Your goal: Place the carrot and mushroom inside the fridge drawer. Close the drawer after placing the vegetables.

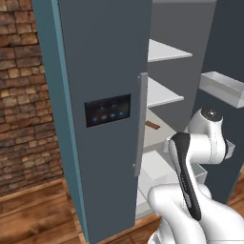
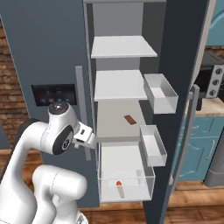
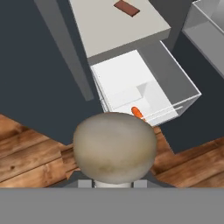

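Mushroom (image 3: 114,148) in jaws, carrot (image 3: 137,112) in open fridge drawer (image 3: 175,78)

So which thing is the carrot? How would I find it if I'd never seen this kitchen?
Find the tall dark grey fridge with its door open, then look below the flat white shelves to the fridge drawer, a pale box pulled out at the bottom. The carrot lies inside near the front wall: a tiny bright orange stick, the only orange thing there, unlike the brown piece on the shelf above.
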